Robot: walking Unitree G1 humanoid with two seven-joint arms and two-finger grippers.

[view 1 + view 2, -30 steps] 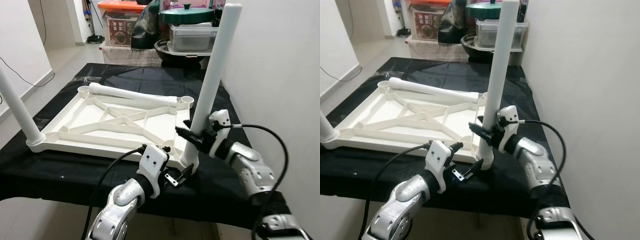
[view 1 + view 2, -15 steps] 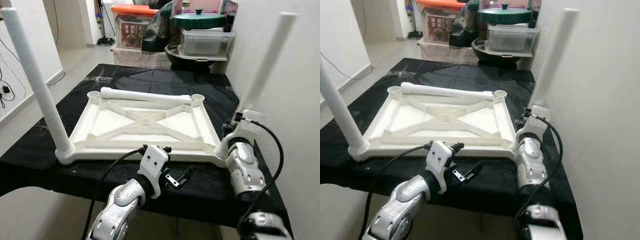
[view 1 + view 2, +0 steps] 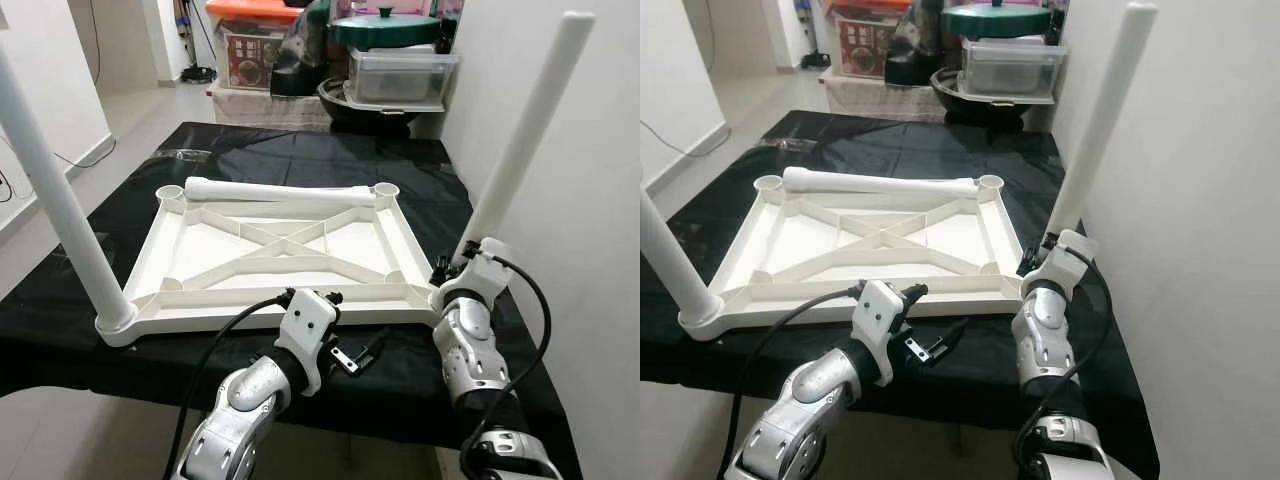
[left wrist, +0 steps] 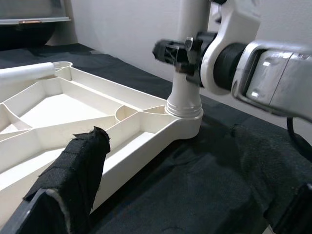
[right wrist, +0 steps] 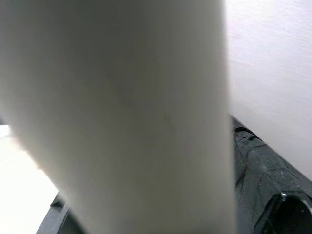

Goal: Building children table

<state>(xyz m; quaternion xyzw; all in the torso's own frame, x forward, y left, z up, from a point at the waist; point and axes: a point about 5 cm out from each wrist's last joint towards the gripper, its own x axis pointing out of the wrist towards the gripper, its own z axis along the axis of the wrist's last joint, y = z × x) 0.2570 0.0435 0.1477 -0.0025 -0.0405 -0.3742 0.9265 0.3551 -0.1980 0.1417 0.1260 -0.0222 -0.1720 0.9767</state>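
From the head views, the white tabletop [image 3: 280,250] lies upside down on the black-covered surface [image 3: 420,170], two legs upright in its near corners. The right end effector [image 3: 447,272] clamps the near-right leg [image 3: 520,140] low down. In the left wrist view, the left end effector [image 4: 165,185] hovers spread apart beside that leg's socket [image 4: 184,108]. The right wrist view shows the leg up close.

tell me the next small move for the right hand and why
Probably press and twist the right leg upright into its corner socket. The right hand grips it low, and it tilts outward toward the wall. The left hand hovers open near the tabletop; a loose leg waits across the far edge.
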